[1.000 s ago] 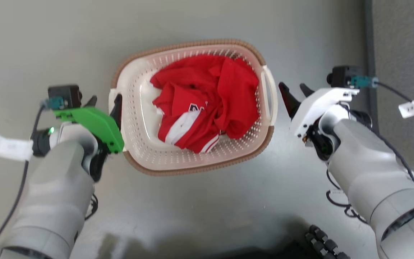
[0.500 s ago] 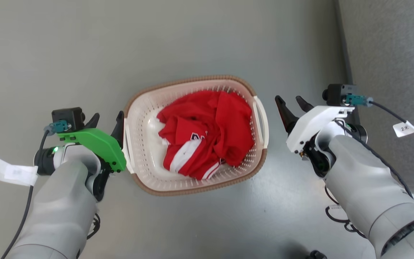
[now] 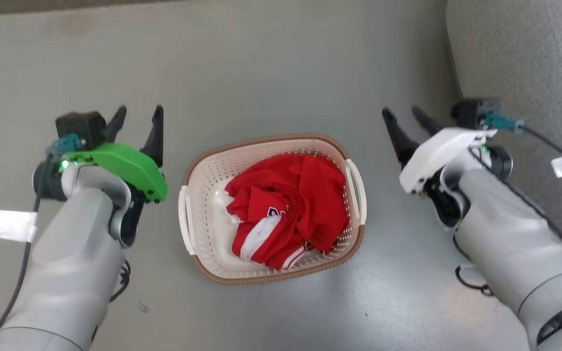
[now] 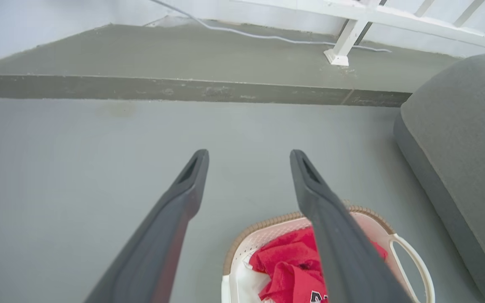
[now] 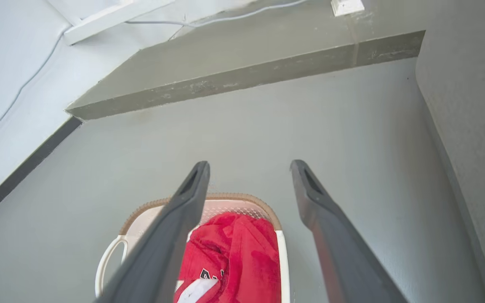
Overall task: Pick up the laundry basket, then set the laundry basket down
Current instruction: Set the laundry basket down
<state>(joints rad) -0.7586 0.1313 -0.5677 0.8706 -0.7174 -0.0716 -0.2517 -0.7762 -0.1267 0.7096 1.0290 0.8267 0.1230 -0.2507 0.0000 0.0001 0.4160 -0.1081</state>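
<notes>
The laundry basket (image 3: 198,170) is cream-white with perforated walls, a brown woven-look rim and white side handles. It rests on the grey floor in the middle of the head view and holds a crumpled red and white garment (image 3: 286,204). My left gripper (image 3: 139,111) is open and empty, up and to the left of the basket and apart from it. My right gripper (image 3: 400,112) is open and empty, up and to the right, also clear of it. Past my left gripper (image 4: 249,155) the basket (image 4: 259,225) lies at lower right. Below my right gripper (image 5: 249,166) the basket (image 5: 234,197) shows between the fingers.
A grey upholstered couch (image 3: 525,63) stands close on the right, beside my right arm. A low concrete step (image 4: 183,88) crosses the floor ahead, with a white railing post (image 4: 338,55) and a cable on it. A white wall (image 5: 11,75) runs along the left.
The head camera has shifted, so the basket shows lower and smaller. My left gripper has come away from the left handle. Both grippers now stand farther from the basket.
</notes>
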